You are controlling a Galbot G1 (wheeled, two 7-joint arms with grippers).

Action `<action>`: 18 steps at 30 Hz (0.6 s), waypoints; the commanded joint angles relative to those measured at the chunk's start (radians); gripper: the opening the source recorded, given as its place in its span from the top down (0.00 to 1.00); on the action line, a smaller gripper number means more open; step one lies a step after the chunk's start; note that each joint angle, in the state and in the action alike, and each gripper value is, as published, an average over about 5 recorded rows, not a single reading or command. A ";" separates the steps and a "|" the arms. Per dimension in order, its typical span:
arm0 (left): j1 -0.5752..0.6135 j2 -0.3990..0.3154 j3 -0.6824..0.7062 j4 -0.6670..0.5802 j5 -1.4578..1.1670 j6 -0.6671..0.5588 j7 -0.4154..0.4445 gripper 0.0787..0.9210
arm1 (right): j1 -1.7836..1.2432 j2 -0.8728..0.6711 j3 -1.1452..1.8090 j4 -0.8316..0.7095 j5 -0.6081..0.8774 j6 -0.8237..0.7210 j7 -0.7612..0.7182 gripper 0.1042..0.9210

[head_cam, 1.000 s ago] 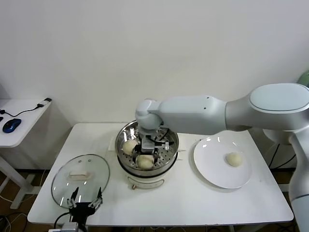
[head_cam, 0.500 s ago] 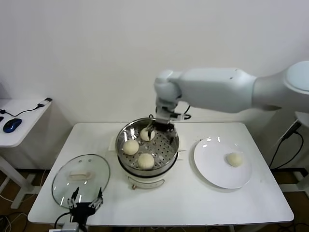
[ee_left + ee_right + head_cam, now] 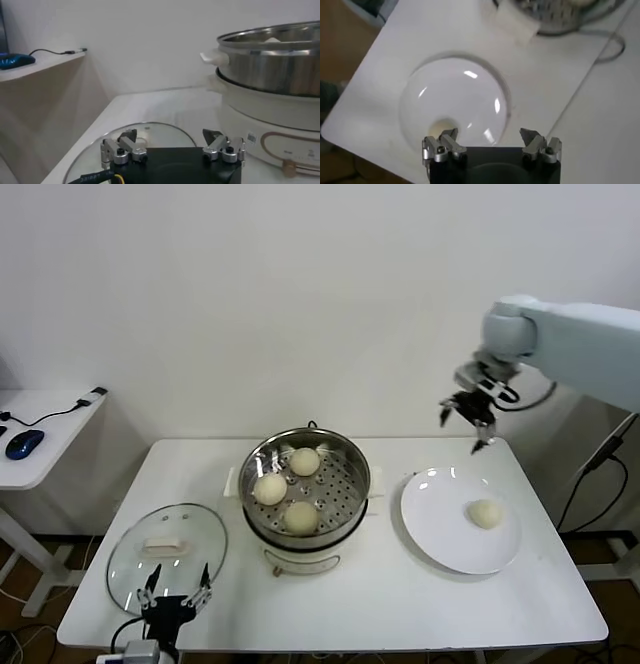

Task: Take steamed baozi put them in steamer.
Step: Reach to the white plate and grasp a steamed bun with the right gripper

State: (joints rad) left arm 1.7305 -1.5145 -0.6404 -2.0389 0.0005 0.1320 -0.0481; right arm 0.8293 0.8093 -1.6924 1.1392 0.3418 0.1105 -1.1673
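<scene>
Overhead, from the head view, showed a white rectangular table (image 3: 400, 604) carrying a round shiny stainless-steel steamer (image 3: 305, 489) on a white electric base near its middle. Held three small cream-white steamed baozi (image 3: 304, 461) on the perforated tray, spaced apart in a loose triangle. Carried a flat white round plate (image 3: 440, 524) just beside the steamer on the robot's right, with a fourth cream-white bun (image 3: 486, 513) lying on it. Had a round glass lid (image 3: 166, 549) with a white handle lying flat on the robot's left. Caught the right gripper (image 3: 474, 422) raised above the far edge of the plate, fingers spread apart and holding nothing. Caught the left gripper (image 3: 175, 599) low at the near table edge, just over the lid's rim, jaws likewise spread and empty. Included a white side desk (image 3: 50, 434) with a blue mouse (image 3: 23, 443) farther to the left.

Next, in the left wrist view, showed the left gripper (image 3: 172, 145) with fingers parted over the glass lid (image 3: 150, 132), the steamer (image 3: 272, 70) rising close beside it.

Finally, in the right wrist view, looked down past the parted, empty right gripper (image 3: 490, 145) onto the white plate (image 3: 460, 95), with the bun (image 3: 442, 127) partly visible near one finger and the steamer's edge (image 3: 560, 12) beyond.
</scene>
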 commanded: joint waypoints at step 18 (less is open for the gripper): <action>0.001 -0.011 -0.004 0.013 0.006 -0.008 0.008 0.12 | -0.745 -0.101 0.632 -0.235 -0.270 -0.220 0.129 0.12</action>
State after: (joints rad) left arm 1.7303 -1.5252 -0.6447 -2.0243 0.0056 0.1251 -0.0407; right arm 0.3059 0.6954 -1.2737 0.9732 0.1495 -0.0688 -1.0817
